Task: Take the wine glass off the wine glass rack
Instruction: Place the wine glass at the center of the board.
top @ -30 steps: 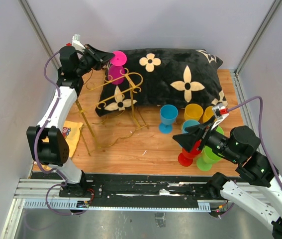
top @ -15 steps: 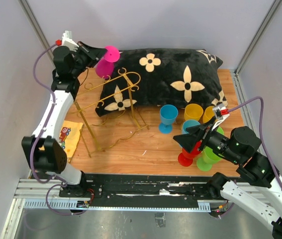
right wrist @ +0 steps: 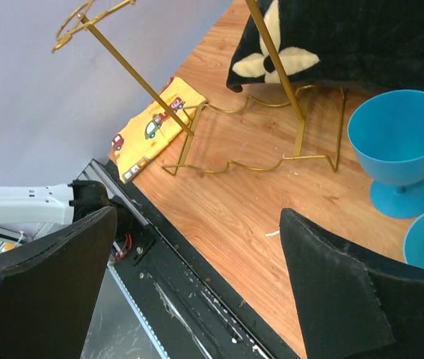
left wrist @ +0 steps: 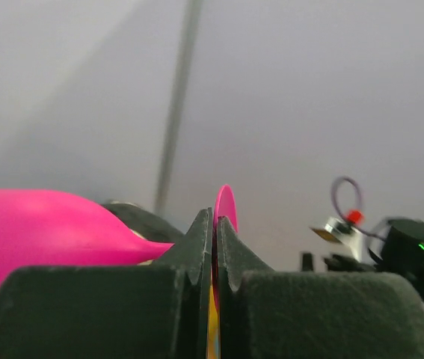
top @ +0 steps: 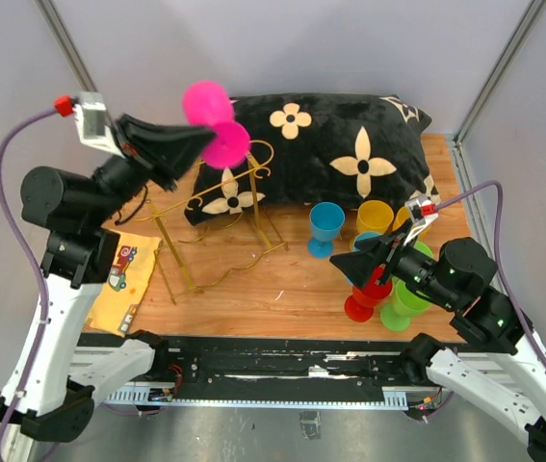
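My left gripper (top: 194, 137) is shut on the thin foot of a pink wine glass (top: 222, 140), holding it high in the air over the back left of the table. In the left wrist view the foot (left wrist: 225, 208) stands edge-on between the closed jaws, with the pink bowl (left wrist: 40, 224) to the left. The gold wire wine glass rack (top: 222, 188) stands below it with nothing on its rails. Its legs also show in the right wrist view (right wrist: 144, 82). My right gripper (top: 361, 262) hovers open over the front right (right wrist: 197, 217), holding nothing.
A black pillow with cream flowers (top: 340, 144) lies across the back. Blue (top: 326, 227), yellow (top: 375, 217), red and green (top: 403, 303) cups cluster at the right, under my right arm. A yellow printed cloth (top: 118, 274) lies front left of the rack.
The left arm has risen and swung up and toward the camera, carrying the pink glass off the rack's rails into the air. The right arm has barely shifted.
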You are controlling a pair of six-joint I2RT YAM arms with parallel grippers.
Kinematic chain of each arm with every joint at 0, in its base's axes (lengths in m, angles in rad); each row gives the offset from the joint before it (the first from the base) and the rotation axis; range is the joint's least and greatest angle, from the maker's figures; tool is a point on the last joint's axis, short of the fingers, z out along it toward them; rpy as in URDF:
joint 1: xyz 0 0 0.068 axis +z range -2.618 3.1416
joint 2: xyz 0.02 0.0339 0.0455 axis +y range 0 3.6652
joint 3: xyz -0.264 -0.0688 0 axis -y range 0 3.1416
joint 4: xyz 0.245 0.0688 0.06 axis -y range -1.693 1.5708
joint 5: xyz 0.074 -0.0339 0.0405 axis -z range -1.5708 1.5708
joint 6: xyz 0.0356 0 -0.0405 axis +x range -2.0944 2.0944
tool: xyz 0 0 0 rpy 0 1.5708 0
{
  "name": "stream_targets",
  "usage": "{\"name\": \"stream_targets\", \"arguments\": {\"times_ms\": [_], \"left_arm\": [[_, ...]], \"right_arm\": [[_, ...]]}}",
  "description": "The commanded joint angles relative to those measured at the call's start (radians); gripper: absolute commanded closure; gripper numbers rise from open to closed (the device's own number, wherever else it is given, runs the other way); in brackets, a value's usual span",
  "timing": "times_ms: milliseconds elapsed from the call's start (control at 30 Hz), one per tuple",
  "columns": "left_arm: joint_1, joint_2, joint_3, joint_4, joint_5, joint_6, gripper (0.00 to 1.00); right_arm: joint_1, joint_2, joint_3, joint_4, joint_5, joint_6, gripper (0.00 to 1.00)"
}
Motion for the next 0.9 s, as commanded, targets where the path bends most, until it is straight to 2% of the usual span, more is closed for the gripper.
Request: {"name": "stream_targets", "arguments": {"times_ms": [0, 167, 300, 433, 600, 867], "left_arm": [[-0.198, -0.039, -0.054, -0.132, 0.094, 0.126, 0.99], [-0.475, -0.064, -0.109, -0.169, 0.087, 0.125, 0.99], [-0.657, -0.048, -0.126, -0.266, -0.059, 0.206, 1.00], [-0.716, -0.051, -0.197, -0.217, -0.116, 0.194, 0.99], [-0.776, -0.018, -0.233, -0.175, -0.155, 0.183, 0.99], [-0.811, -0.037, -0.340, -0.063, -0.238, 0.132, 1.00]], "right_arm": [[-0.001, -0.012, 0.007, 0.085, -0.002, 0.011, 0.10], [-0.001, -0.082, -0.018, 0.153, 0.043, 0.016, 0.10], [-0.001, -0.139, -0.025, 0.196, 0.054, 0.015, 0.11], [-0.001, -0.172, -0.021, 0.244, -0.043, -0.006, 0.15], [-0.001, -0.102, 0.050, 0.242, -0.252, -0.004, 0.17], [-0.001, 0.017, 0.065, 0.215, -0.431, 0.031, 0.32]]}}
